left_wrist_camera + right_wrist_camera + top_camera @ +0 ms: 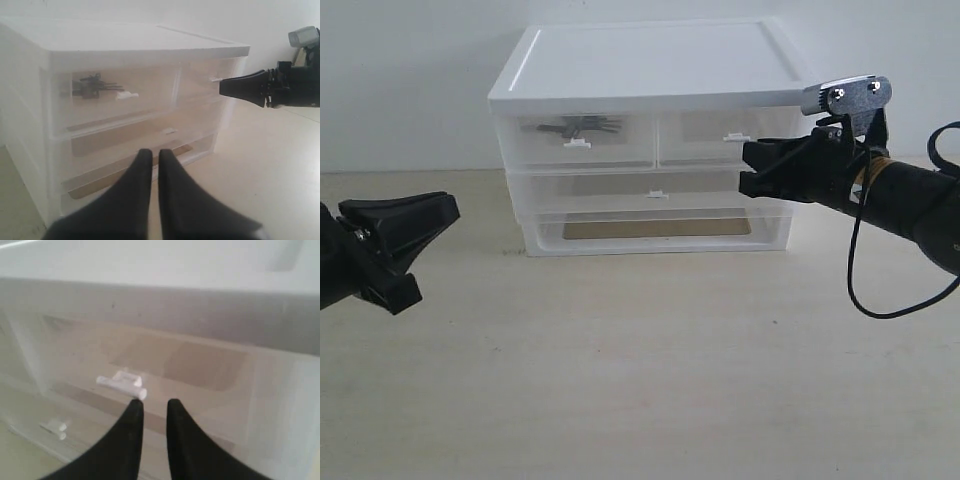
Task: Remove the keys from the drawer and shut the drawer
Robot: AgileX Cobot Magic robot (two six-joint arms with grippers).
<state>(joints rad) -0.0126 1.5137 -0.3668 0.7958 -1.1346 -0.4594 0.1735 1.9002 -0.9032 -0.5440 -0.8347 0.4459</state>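
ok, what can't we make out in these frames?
- keys: dark smudge behind frosted drawer front, exterior and left wrist views; count unreadable.
- right gripper versus right drawer's tab handle: right wrist view too blurred to tell touching or apart.
- left gripper: its arm cut off by exterior view's edge.

Grey keys (pixel 582 126) inside shut clear top-left drawer (pixel 576 141)

matte black left gripper (pixel 445 210), black right gripper (pixel 745 168), silver screwed bracket (pixel 847 96), looping black cable (pixel 895 317)
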